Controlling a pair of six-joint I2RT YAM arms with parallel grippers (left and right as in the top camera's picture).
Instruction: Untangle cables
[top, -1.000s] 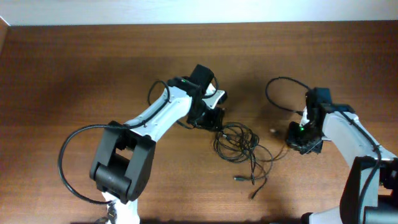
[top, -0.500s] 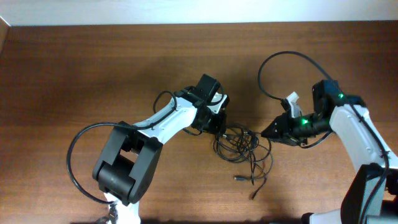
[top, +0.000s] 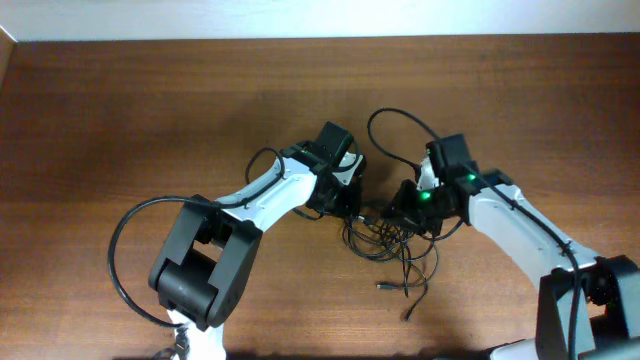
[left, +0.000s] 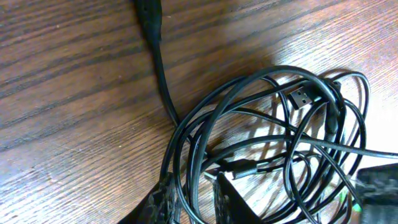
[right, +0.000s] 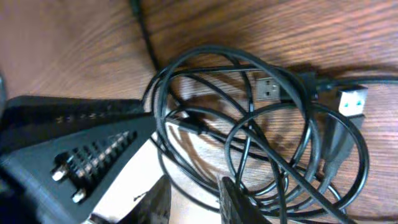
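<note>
The cables (top: 385, 238) lie as one black tangle of loops at the table's middle, between my two grippers. My left gripper (top: 352, 208) is at the tangle's upper left. In the left wrist view the left gripper (left: 193, 202) is partly open around several strands of the cables (left: 273, 124) that run between its fingers. My right gripper (top: 400, 210) hangs over the tangle's upper right. Seen from the right wrist, the right gripper (right: 194, 202) stands narrowly open, with one strand of the cables (right: 249, 124) crossing the gap. USB plugs (right: 268, 88) show among the loops.
Two loose cable ends (top: 385, 288) trail toward the front of the table. The right arm's own thick cord (top: 395, 125) loops behind both grippers. The left arm's cord (top: 125, 260) arcs at the front left. The two gripper heads are almost touching.
My right arm has swung left from the table's right side to the tangle's upper right. The left gripper has stayed at the tangle's upper left.
</note>
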